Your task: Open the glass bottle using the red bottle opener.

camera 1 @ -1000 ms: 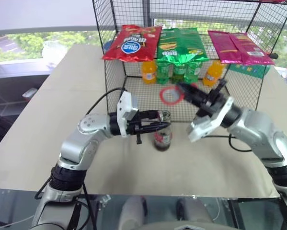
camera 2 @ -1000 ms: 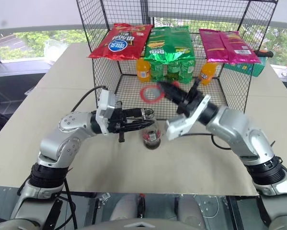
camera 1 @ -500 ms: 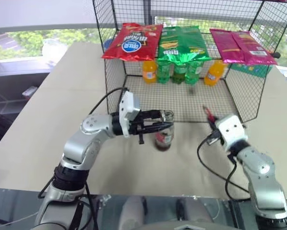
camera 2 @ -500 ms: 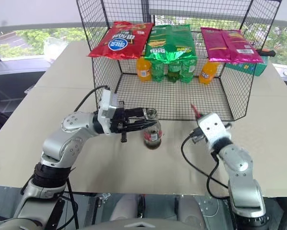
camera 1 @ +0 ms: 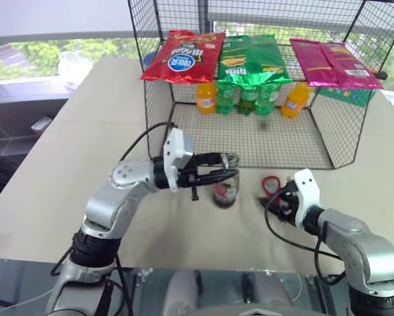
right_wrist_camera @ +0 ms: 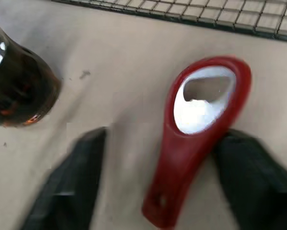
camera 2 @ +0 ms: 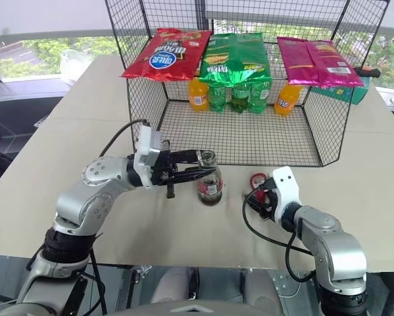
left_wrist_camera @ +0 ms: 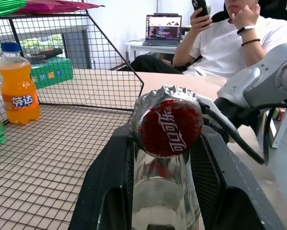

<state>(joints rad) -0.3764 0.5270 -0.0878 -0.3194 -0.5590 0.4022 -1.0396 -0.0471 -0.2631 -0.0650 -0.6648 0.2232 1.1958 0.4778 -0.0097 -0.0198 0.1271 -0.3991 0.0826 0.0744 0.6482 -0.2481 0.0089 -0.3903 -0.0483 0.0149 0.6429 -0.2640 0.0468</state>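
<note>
- Clearly, the task is near its end, as I judge it: the small clear glass bottle of dark cola (camera 1: 225,187) stands upright on the beige table (camera 1: 65,171), just in front of the black wire cage (camera 1: 249,141).
- In the left wrist view the red crown cap (left_wrist_camera: 168,125) sits tilted at the top of the bottle neck, with its crimped edge raised on one side. I cannot tell if it is fully free or only loosened.
- The left gripper (camera 1: 218,174) is closed around the neck of the bottle, one black finger (left_wrist_camera: 109,182) on each side of the glass, and it holds the bottle steady.
- The slim flat red bottle opener (right_wrist_camera: 196,129) lies flat on the table to the right of the bottle, near it but apart, with its oval ring head toward the cage.
- The right gripper (camera 1: 279,201) is low over the table at the handle end of the opener. Its fingers (right_wrist_camera: 74,177) stand wide on both sides of the handle and do not squeeze it, so the tool is laid down.
- What is left, in my opinion: to check that the cap is off, and to release the bottle.
- Orange and green soda bottles (camera 1: 246,99) stand at the back of the cage, snack bags (camera 1: 249,59) lie on top.
</note>
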